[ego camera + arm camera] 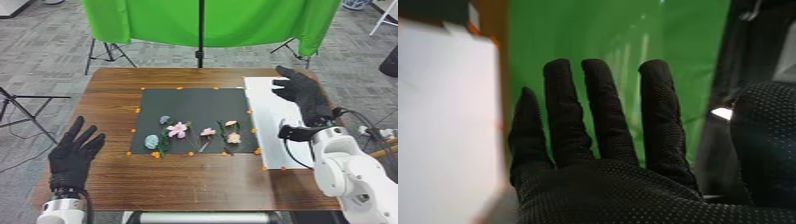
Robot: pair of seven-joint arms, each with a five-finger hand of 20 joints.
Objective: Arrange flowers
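Note:
In the head view, several flowers lie on a black mat (191, 97): a pink lily (179, 130), a smaller pink flower (208, 132), a pale peach bloom (234, 138) and a light blue flower head (151, 142). My right hand (305, 95) is over the white sheet (277, 115) right of the mat, apart from the flowers and holding nothing. Left of the mat, my left hand (71, 157) is open with its fingers spread and empty. In the right wrist view, the right hand (607, 190) has straight fingers, with the thumb out to one side.
Small orange markers (138, 110) edge the mat and sheet on the wooden table (204, 185). Behind the table's far edge stand a green cloth (164, 22) and a black pole (200, 50). Black tripod legs stand around the table.

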